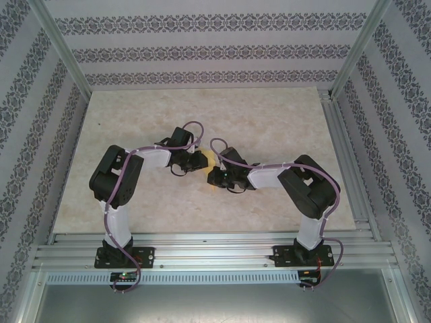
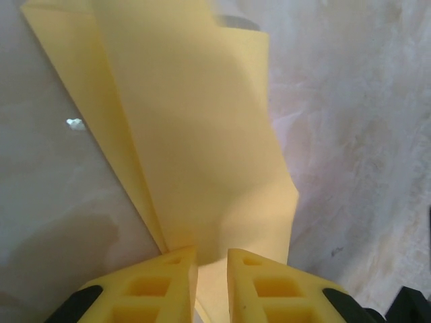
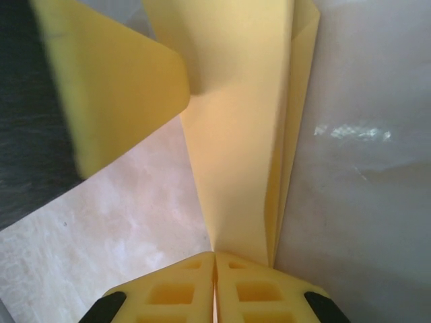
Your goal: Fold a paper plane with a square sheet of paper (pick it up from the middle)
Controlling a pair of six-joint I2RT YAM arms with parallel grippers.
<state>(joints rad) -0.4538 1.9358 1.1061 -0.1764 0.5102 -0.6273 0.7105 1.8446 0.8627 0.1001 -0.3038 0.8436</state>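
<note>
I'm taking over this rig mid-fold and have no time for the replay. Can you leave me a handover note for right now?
Right gripper: shut on the narrow end of the folded yellow paper.
Left gripper: jaws slightly apart over the paper's middle; grip unclear.
Paper spans both grippers over the middle of the table.
Done: lengthwise folds, layers visible.
Left: check the shape, finish any remaining folds, set it down.

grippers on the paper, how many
2: the left gripper is over the middle of the paper, jaws slightly apart; the right gripper is pinched shut on one end.
</note>
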